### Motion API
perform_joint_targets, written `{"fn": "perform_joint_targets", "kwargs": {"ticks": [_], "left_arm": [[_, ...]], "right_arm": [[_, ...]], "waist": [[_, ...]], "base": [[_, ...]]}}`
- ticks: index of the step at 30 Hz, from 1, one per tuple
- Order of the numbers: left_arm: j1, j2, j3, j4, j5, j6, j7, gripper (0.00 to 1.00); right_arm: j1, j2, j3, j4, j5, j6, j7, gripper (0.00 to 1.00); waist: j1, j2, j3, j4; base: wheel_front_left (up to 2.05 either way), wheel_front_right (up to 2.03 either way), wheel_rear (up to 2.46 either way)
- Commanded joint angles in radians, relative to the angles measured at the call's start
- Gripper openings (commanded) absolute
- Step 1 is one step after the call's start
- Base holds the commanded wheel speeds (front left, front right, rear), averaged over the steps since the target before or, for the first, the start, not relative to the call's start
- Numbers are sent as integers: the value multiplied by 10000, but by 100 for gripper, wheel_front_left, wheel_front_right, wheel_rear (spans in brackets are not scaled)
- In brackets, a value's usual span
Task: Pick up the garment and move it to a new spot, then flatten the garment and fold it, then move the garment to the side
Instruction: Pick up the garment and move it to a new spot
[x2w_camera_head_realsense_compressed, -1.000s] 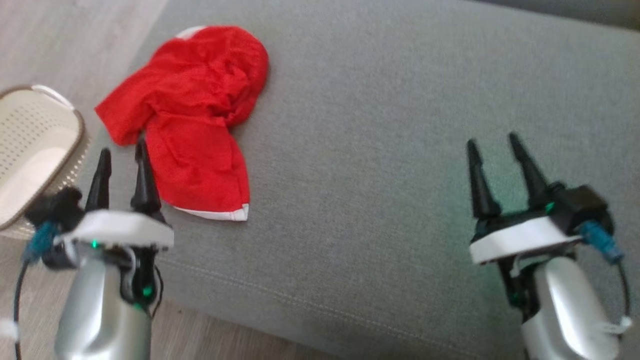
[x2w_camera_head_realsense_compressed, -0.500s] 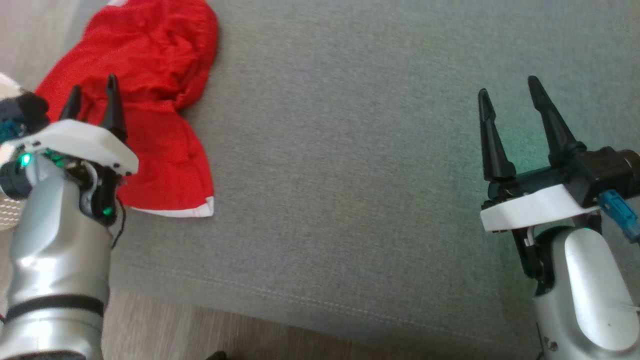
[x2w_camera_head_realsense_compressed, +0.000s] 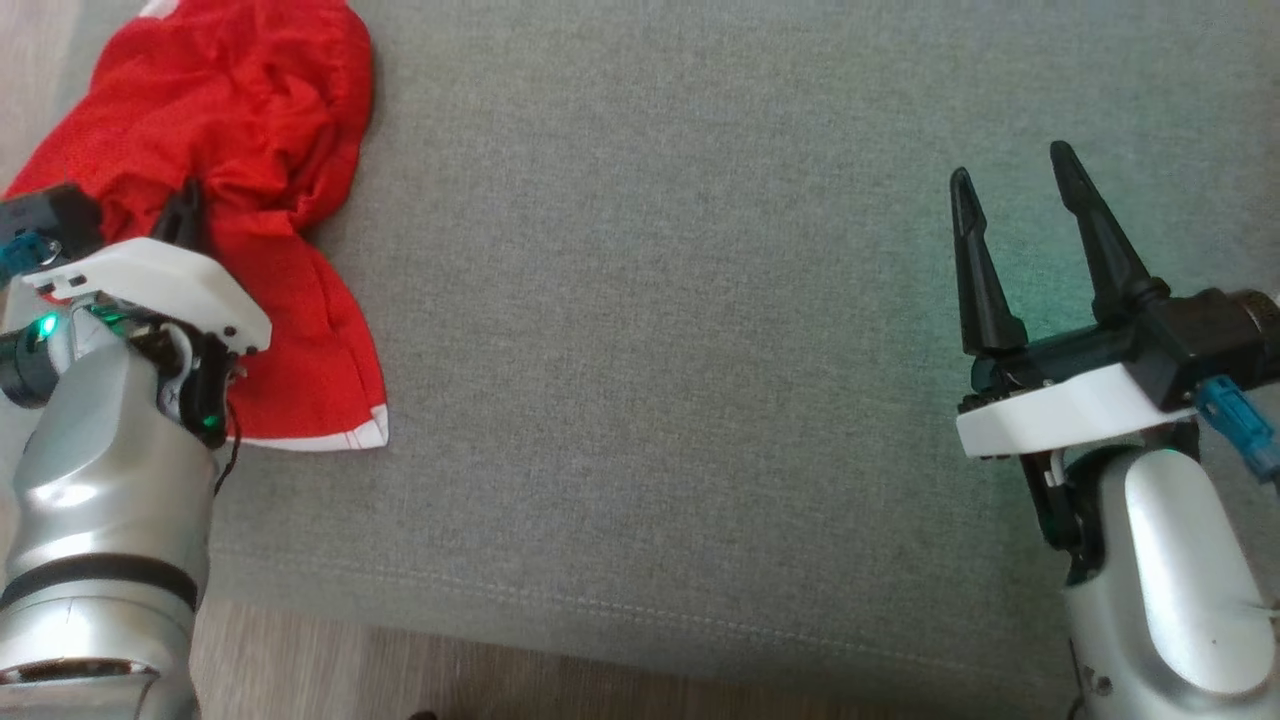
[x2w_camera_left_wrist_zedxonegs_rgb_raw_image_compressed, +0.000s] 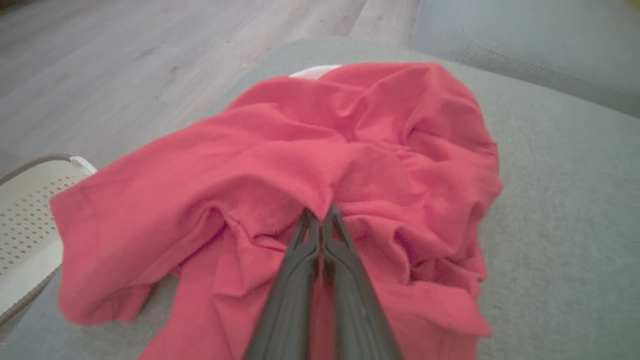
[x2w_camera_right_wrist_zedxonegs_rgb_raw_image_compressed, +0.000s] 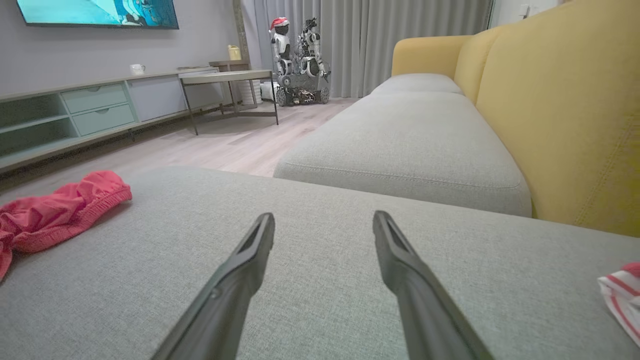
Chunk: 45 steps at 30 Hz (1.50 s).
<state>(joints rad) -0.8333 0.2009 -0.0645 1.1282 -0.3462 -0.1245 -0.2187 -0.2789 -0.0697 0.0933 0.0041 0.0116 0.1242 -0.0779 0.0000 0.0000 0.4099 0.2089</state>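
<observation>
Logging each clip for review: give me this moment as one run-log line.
step: grasp for pick-up | left gripper: shut on red garment, crumpled on grey cushion | right gripper: open, holding nothing

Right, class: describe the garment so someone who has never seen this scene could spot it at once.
Find the grey sofa cushion and look to its left end, beside the cream perforated basket. The garment lies there crumpled, with the left gripper shut on a fold. It is plain red with a white hem, much like the other red cloth with red-striped white trim elsewhere on the cushion.
</observation>
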Motion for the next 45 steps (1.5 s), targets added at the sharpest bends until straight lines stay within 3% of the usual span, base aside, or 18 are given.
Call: {"fn": "perform_joint_targets", "kwargs": {"ticks": [1, 6, 17, 27, 32, 33, 34, 38, 45], "left_arm": [[-324, 542, 135, -230, -84, -48, -188, 0], [-214, 437, -204, -1224, -367, -57, -413, 0], [534, 32, -1165, -5428, -677, -60, -429, 0], [297, -1231, -2715, -6423, -893, -59, 126, 0], [359, -1481, -3752, -6351, -1154, 133, 198, 0], [396, -1492, -3988, -6276, -1263, 212, 196, 43], [450, -1497, -4303, -6216, -1494, 262, 261, 100], [455, -1503, -5286, -6113, -2203, 678, 67, 100], [376, -1463, -4768, -6088, -2479, 980, -353, 100]], "right_arm": [[-115, 156, 212, -253, 84, 65, -118, 100], [-108, 181, 141, 21, 383, 65, -386, 100], [139, 193, 68, 687, 1209, 65, -987, 100], [22, 194, 79, 833, 1579, 65, -1246, 100], [-166, 194, 243, 947, 1769, 65, -1371, 100], [-185, 194, 261, 1001, 1782, 65, -1397, 100], [-207, 194, 279, 1055, 1813, 65, -1424, 100], [-236, 194, 344, 1255, 1932, 65, -1567, 100], [-51, 194, 99, 1484, 1856, 65, -1671, 100]], "waist": [[0, 0, -171, -18], [0, 0, -692, -105], [0, 0, -1759, -706], [0, 0, -1783, -1831], [0, 0, -1525, -2547], [0, 0, -1502, -2663], [0, 0, -1482, -2771], [0, 0, -1477, -2972], [0, 0, -1918, -2500]], "base": [[0, 0, 0], [0, 0, 0], [0, 0, 0], [0, 0, 0], [0, 0, 0], [0, 0, 0], [0, 0, 0], [0, 0, 0], [0, 0, 0]]}}
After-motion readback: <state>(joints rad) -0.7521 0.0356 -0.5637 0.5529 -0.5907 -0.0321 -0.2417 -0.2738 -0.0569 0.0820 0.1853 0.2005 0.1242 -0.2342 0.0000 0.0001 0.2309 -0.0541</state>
